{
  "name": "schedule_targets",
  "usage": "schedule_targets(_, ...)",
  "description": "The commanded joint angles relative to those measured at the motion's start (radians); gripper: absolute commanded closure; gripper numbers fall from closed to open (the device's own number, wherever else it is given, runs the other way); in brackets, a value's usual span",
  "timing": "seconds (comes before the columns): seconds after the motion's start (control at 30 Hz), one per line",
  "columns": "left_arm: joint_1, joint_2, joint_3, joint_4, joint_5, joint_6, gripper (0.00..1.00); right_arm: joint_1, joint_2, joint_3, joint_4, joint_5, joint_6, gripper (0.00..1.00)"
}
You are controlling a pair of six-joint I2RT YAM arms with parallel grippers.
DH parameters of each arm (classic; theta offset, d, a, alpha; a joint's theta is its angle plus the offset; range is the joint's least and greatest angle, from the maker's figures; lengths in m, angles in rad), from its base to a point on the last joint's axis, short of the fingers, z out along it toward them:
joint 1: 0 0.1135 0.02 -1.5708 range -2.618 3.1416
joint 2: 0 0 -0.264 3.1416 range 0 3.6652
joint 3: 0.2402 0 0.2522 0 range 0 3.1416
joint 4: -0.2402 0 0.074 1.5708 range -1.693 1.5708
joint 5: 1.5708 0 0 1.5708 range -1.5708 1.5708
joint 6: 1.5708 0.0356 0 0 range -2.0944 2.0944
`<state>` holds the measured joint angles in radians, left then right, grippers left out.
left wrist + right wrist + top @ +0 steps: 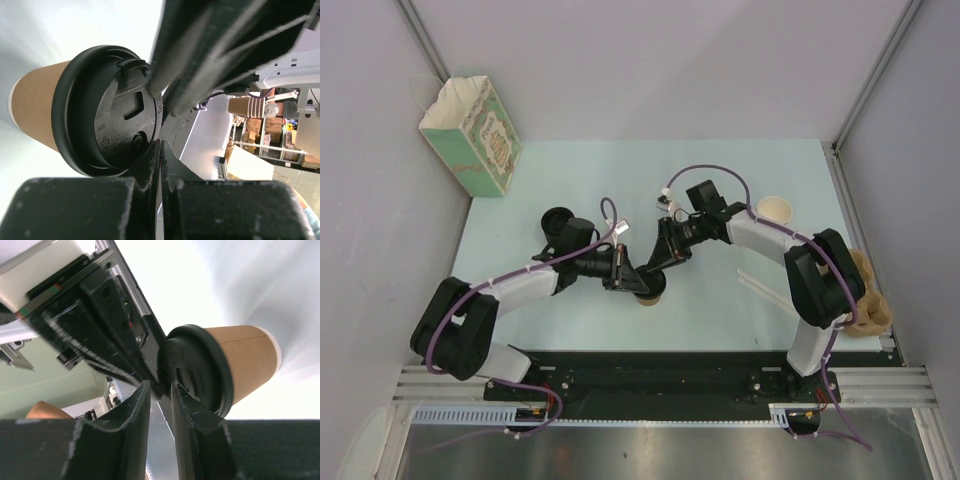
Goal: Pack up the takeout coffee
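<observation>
Looking down on the coffee at mid-desk, boxed in by both arms. Seeing the left pincer pressed fully together, tip right up against the rim of the black lid, nothing caught inside. Spotting the right pincer a thin slot apart, poking in from the opposite side, fingers ending at the lid's edge, rim sitting right at that slot. Can't tell whether clamped on the rim or merely touching it. Showing plenty of tan wall below the lid in both wrist views. Picking out a paper bag at the far left corner, a lid stack beside the left arm, a cup stack by the right arm.
</observation>
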<state>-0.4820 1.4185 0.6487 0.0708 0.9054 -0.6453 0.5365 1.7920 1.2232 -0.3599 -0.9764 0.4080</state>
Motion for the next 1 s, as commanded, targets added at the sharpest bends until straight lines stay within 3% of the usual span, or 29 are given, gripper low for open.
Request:
schedule_targets(0.0, 0.002, 0.025, 0.019, -0.002, -0.02, 0.042, 0.97, -0.004, 0.05, 0.042, 0.033, 0.027, 0.009, 0.73)
schedule_targets(0.97, 0.01, 0.163, -0.017, -0.097, -0.172, 0.072, 1.0, -0.014, 0.176, 0.03, -0.111, 0.111, -0.046, 0.87)
